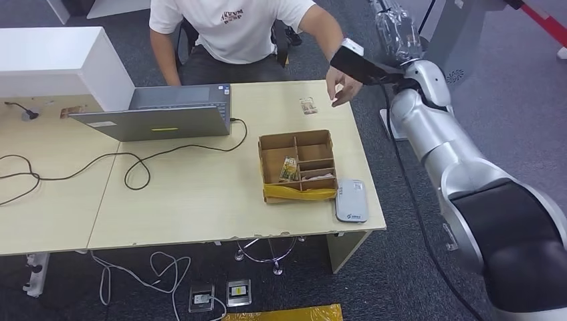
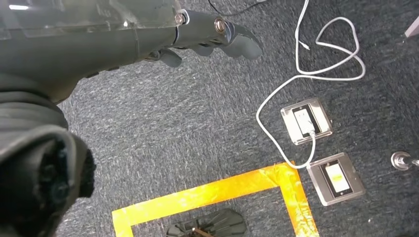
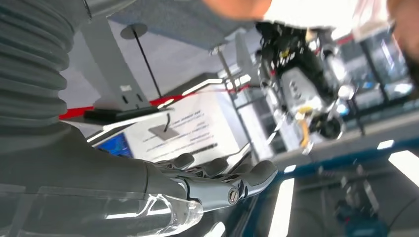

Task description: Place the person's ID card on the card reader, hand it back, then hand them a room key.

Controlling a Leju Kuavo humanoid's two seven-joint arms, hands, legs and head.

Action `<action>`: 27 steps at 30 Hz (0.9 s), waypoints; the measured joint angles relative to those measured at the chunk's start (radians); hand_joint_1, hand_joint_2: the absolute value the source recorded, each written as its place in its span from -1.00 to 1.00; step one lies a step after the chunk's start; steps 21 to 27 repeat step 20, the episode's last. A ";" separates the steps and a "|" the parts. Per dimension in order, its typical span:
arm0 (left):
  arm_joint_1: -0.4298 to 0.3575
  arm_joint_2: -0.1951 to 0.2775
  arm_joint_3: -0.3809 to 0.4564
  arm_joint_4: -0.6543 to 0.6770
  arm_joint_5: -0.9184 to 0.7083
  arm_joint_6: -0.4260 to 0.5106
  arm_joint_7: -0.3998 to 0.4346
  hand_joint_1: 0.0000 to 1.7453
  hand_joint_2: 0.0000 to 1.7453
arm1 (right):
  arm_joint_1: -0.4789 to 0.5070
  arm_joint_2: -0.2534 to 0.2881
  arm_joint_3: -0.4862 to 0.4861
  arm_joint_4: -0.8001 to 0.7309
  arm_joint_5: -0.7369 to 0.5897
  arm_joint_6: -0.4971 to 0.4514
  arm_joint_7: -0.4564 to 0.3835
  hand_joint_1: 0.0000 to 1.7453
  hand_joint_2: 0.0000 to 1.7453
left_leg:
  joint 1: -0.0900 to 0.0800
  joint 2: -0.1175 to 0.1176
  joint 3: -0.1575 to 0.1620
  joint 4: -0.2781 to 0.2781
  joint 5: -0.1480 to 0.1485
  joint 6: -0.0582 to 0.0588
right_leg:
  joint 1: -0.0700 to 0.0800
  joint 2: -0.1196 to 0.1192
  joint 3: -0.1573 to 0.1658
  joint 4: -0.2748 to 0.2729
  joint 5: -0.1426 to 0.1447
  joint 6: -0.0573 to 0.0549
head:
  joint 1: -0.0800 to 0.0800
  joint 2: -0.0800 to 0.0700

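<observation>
From the head view, the robot's right hand (image 1: 353,62) is raised beside the seated person's hand (image 1: 344,89); a small card (image 1: 307,105) lies on the pale wooden table (image 1: 200,200), beyond the cardboard divided box (image 1: 297,164) and grey flat card reader (image 1: 351,200).

The left wrist view shows the left hand (image 2: 217,39) hanging with loose, empty fingers over grey carpet (image 2: 197,123) with orange tape (image 2: 207,195).

The right wrist view shows that hand (image 3: 217,180) with fingers extended, holding nothing.

Office-type lab space: grey carpet (image 1: 408,267) with floor sockets (image 2: 305,120) lower centre, pale desks (image 1: 194,194) mid-frame, open laptop (image 1: 160,114) upper left, loose cables (image 1: 80,167), seated person (image 1: 234,33) top centre.
</observation>
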 joint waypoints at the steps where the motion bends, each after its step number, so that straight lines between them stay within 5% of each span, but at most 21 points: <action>1: 0.002 -0.002 0.000 0.000 0.005 0.005 -0.003 -1.00 -1.00 | -0.003 -0.018 -0.008 0.000 -0.020 -0.020 -0.003 -1.00 1.00 | 0.000 0.000 0.000 0.000 0.000 0.000 | 0.000 -0.001 0.000 0.000 0.000 0.000 | 0.000 0.000; 11: 0.013 -0.020 0.013 0.000 0.062 0.036 -0.007 -1.00 -1.00 | 0.061 -0.255 -0.136 0.008 -0.225 -0.170 0.036 -1.00 1.00 | -0.001 -0.001 0.000 0.001 -0.001 0.000 | 0.000 -0.001 0.000 -0.001 0.000 0.000 | 0.000 0.000; 18: 0.019 -0.029 0.028 0.000 0.087 0.034 0.042 -1.00 -1.00 | 0.293 -0.433 -0.290 0.035 -0.403 -0.237 0.123 -1.00 1.00 | 0.001 -0.004 0.000 0.000 -0.004 0.001 | 0.001 -0.006 0.003 -0.002 -0.002 0.000 | 0.000 0.000; 20: 0.019 -0.029 0.030 0.000 0.092 0.034 0.050 -1.00 -1.00 | 0.359 -0.457 -0.321 0.043 -0.419 -0.241 0.139 -1.00 1.00 | 0.001 -0.002 0.001 0.000 -0.005 0.001 | 0.001 -0.004 0.003 -0.002 -0.002 0.000 | -0.001 0.000; 27: 0.019 -0.029 0.030 0.000 0.092 0.034 0.050 -1.00 -1.00 | 0.359 -0.457 -0.321 0.043 -0.419 -0.241 0.139 -1.00 1.00 | 0.001 -0.002 0.001 0.000 -0.005 0.001 | 0.001 -0.004 0.003 -0.002 -0.002 0.000 | -0.001 0.000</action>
